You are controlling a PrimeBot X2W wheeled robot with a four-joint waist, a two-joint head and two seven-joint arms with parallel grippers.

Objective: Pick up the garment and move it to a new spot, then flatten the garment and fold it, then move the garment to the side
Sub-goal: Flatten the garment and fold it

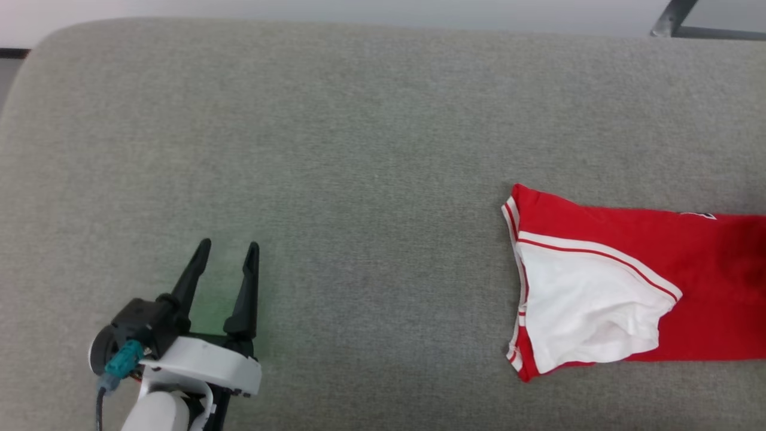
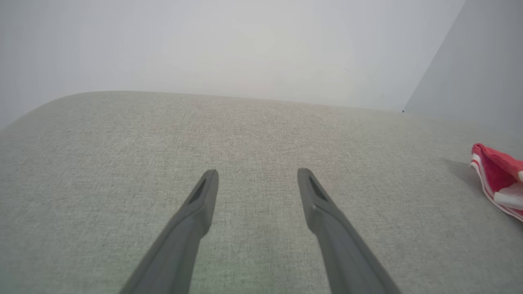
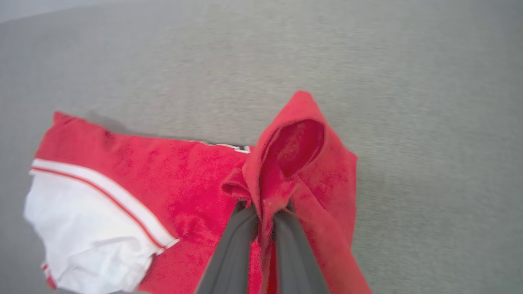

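Fingers of the right gripper [image 3: 265,209] pinched the red white-sleeved jersey garment [image 3: 163,175], which lay crosswise. The left gripper [image 1: 230,243], fingers spread, sat well apart.

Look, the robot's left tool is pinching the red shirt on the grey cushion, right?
Not quite. It is the right tool, not the left, that is pinching the red shirt on the grey cushion; the right wrist view shows it. The left tool is open and holds nothing.
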